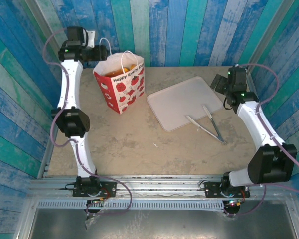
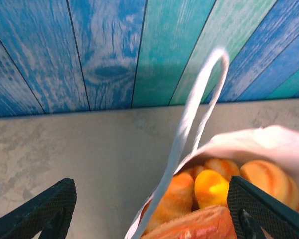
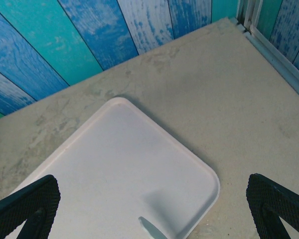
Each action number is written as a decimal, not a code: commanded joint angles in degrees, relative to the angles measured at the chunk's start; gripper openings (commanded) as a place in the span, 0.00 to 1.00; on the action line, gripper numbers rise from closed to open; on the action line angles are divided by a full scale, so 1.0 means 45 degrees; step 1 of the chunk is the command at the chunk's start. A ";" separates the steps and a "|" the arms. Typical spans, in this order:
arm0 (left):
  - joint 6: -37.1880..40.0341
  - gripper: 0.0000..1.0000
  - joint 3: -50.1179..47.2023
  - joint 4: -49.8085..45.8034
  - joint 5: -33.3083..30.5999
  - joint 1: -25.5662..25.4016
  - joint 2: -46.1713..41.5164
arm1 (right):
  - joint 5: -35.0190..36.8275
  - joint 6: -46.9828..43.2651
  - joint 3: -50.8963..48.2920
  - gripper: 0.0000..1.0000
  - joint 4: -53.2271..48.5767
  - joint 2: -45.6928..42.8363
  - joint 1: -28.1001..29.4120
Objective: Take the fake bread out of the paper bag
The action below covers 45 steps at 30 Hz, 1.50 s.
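Top view: the paper bag (image 1: pixel 120 84) stands upright at eleven o'clock on the table (image 1: pixel 139 144), with fake bread (image 1: pixel 120 71) showing in its mouth. The left gripper (image 1: pixel 97 52) hovers at the bag's ten o'clock, the right gripper (image 1: pixel 220 84) at the tray's (image 1: pixel 179 99) three o'clock. Left wrist: jaws spread wide, holding nothing — the bread sits inside the bag at five o'clock. Right wrist: jaws wide and empty — over the tray.

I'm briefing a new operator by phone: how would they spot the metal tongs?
On the beige table walled by blue planks, find the flat pale square tray right of centre. The silver metal tongs lie over its near right corner, arms spread in a V: thin and shiny, unlike the red-and-white paper bag at the left.
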 commanded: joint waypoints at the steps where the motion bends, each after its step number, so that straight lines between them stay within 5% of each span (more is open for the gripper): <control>1: 0.0603 0.80 0.0357 -0.0967 0.0236 0.0045 0.0987 | 0.0107 0.0071 0.0112 1.00 0.0062 -0.0254 -0.0041; 10: 0.0477 0.58 0.0364 -0.0796 0.0286 0.0045 0.1485 | -0.0178 0.0018 0.0429 1.00 0.0069 -0.0064 -0.0021; 21: 0.0255 0.50 0.0448 -0.0456 0.0415 -0.0042 0.1908 | -0.0167 0.0106 0.0312 1.00 0.0072 -0.0156 -0.0022; 35: 0.0617 0.14 0.0900 0.0341 -0.0759 -0.0753 0.1684 | -0.0023 0.0174 -0.0602 1.00 0.0992 -0.0875 -0.0012; 39: 0.0874 0.14 0.0926 0.0435 -0.1120 -0.0882 0.1570 | 0.0059 0.0182 -0.0918 1.00 0.1209 -0.1126 -0.0012; 45: 0.1284 0.29 0.0919 -0.0011 -0.1302 -0.0893 0.1614 | 0.0130 0.0259 -0.1186 1.00 0.1316 -0.1309 -0.0022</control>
